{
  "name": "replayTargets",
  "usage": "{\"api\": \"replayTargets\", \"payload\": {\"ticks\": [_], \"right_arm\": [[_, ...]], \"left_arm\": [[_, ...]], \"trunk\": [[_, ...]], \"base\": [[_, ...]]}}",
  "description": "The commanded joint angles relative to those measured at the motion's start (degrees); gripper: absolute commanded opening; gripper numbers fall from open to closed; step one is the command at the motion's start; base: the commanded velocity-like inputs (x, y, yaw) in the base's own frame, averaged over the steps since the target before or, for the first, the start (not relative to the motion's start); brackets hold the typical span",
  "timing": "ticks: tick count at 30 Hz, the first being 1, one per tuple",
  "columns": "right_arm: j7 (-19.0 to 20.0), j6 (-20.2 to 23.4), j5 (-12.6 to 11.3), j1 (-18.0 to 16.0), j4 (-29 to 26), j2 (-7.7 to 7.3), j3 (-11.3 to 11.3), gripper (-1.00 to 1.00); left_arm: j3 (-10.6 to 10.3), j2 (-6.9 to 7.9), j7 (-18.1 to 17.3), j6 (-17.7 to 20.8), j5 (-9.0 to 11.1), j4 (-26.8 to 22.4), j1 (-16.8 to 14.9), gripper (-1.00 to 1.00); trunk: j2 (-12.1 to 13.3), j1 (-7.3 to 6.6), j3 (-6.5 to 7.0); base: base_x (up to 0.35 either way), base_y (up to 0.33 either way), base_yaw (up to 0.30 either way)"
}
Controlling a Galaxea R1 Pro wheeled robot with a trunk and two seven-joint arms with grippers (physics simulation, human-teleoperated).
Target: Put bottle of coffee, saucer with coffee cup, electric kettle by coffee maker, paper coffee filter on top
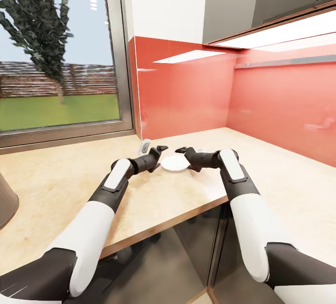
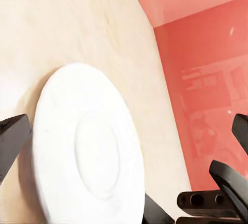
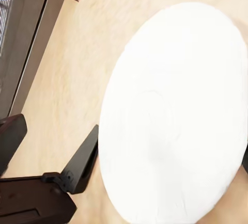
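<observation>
On the near edge of the kitchen worktop (image 1: 70,178), pale and wood-grained, both arms were seen reaching forward and inward toward one small object. The left claw (image 1: 161,151) and the right claw (image 1: 183,151) were held at opposite sides of the saucer (image 1: 175,163), a flat white plate lying on the worktop near the corner. In the wrist views each claw's fingers were spread apart beside the saucer's rim, with nothing clamped. Something small and pale showed just beyond the left claw; what it was could not be told. Farther back, a red backsplash (image 1: 280,98) and a window (image 1: 56,52) were shown. No coffee maker, bottle, filter, cup or kettle was pictured, so most of the setup was judged still outstanding.
</observation>
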Motion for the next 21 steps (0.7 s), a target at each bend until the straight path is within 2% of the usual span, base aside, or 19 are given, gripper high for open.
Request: {"api": "replayTargets", "payload": {"ticks": [1, 11, 15, 19, 20, 21], "right_arm": [[-0.8, 0.4, -0.3, 0.0, 0.0, 0.07, -0.2, 1.0], [-0.8, 0.4, -0.4, 0.0, 0.0, 0.14, -0.1, 1.0], [-0.8, 0.4, -0.4, -0.1, 0.0, 0.67, -0.1, 1.0], [1.7, 0.4, -0.4, -0.1, 0.0, 0.9, 0.1, 1.0], [2.4, 0.4, -0.4, 0.0, 0.0, 0.91, 0.4, 1.0], [3.4, 0.4, -0.4, -0.1, 0.0, 0.91, 1.6, 1.0]], "left_arm": [[-0.1, 0.0, 0.7, 0.3, 0.5, 0.0, 0.0, 1.0], [0.0, 0.0, 0.6, 0.4, 0.6, 0.2, 0.0, 1.0], [0.0, 0.0, 0.6, 0.4, 0.6, 0.2, 0.0, 1.0], [0.0, 0.0, 0.6, 0.4, 0.5, 0.2, 0.0, 1.0], [0.0, 0.0, 0.6, 0.4, 0.6, 0.2, 0.0, 1.0], [0.0, 0.0, 0.6, 0.4, 0.6, 0.1, 0.0, 1.0]], "trunk": [[0.0, 0.0, -0.08], [0.0, 0.0, -0.08], [0.0, 0.0, -0.08], [0.0, 0.0, -0.08], [0.0, 0.0, -0.08], [0.0, 0.0, -0.08]], "base": [[0.0, 0.0, 0.0], [0.0, 0.0, 0.0], [0.0, 0.0, 0.0], [0.0, 0.0, 0.0], [0.0, 0.0, 0.0], [0.0, 0.0, 0.0]]}}
